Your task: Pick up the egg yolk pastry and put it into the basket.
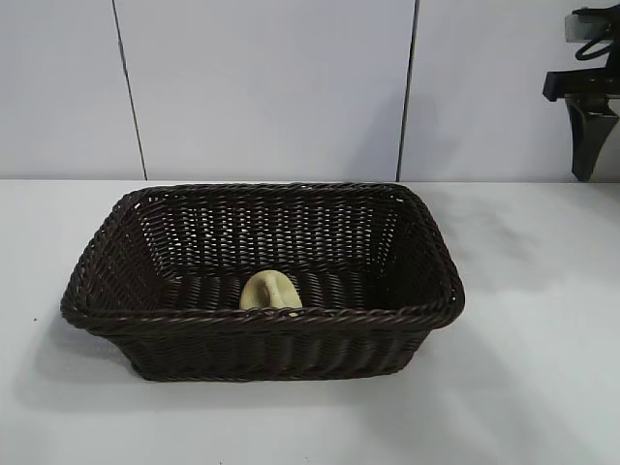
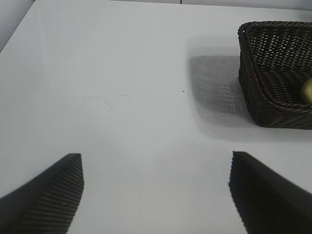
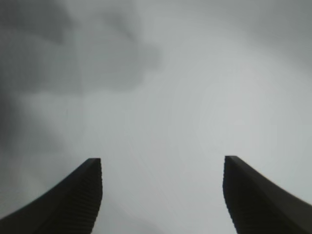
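The dark-brown woven basket (image 1: 262, 334) stands in the middle of the white table. The pale-yellow egg yolk pastry (image 1: 270, 292) lies inside it, against the near wall. In the left wrist view the basket (image 2: 263, 105) is far off with a sliver of the pastry (image 2: 307, 90) at the frame edge. My left gripper (image 2: 156, 161) is open and empty over bare table, well away from the basket. My right gripper (image 3: 162, 163) is open and empty over bare table; it hangs at the far right of the exterior view (image 1: 589, 145), raised above the table.
A white panelled wall (image 1: 271, 87) runs behind the table. The basket casts a shadow (image 2: 214, 83) on the table toward the left gripper.
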